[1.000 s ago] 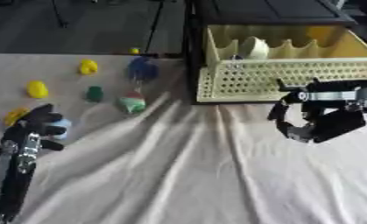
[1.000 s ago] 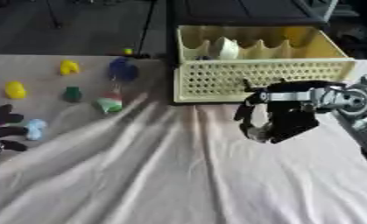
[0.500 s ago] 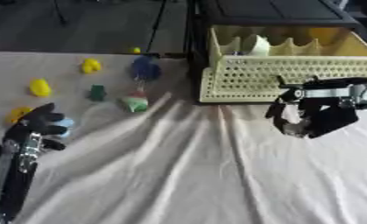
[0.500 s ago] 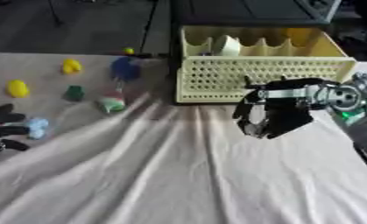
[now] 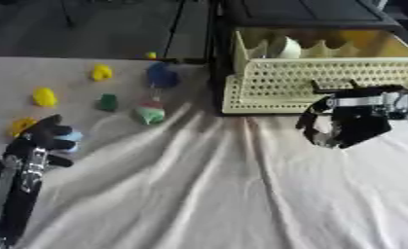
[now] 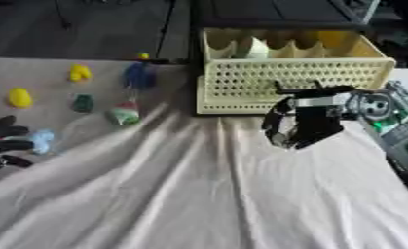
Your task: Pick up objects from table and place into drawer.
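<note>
A pale yellow perforated drawer [image 5: 326, 82] stands open at the back right, with a whitish object [image 5: 285, 47] inside. My right hand [image 5: 352, 127] hangs just in front of the drawer above the cloth, fingers loosely bent downward and holding nothing. On the left lie small toys: a blue one [image 5: 161, 75], yellow ones [image 5: 101, 73] [image 5: 43, 96] [image 5: 21, 125], a dark green one [image 5: 108, 101] and a green-white one [image 5: 151, 113]. My left hand [image 5: 36, 146] rests open at the lower left, fingers pointing right, beside a light blue piece [image 5: 70, 141].
A wrinkled white cloth [image 5: 207, 194] covers the table. A dark cabinet frame [image 5: 309, 14] stands over the drawer. A tiny yellow piece [image 5: 152, 55] lies at the table's far edge. Grey equipment [image 6: 403, 136] shows at the right edge.
The whole picture has shifted a little. My right hand stays in front of the drawer with almost no movement. The left hand has not moved.
</note>
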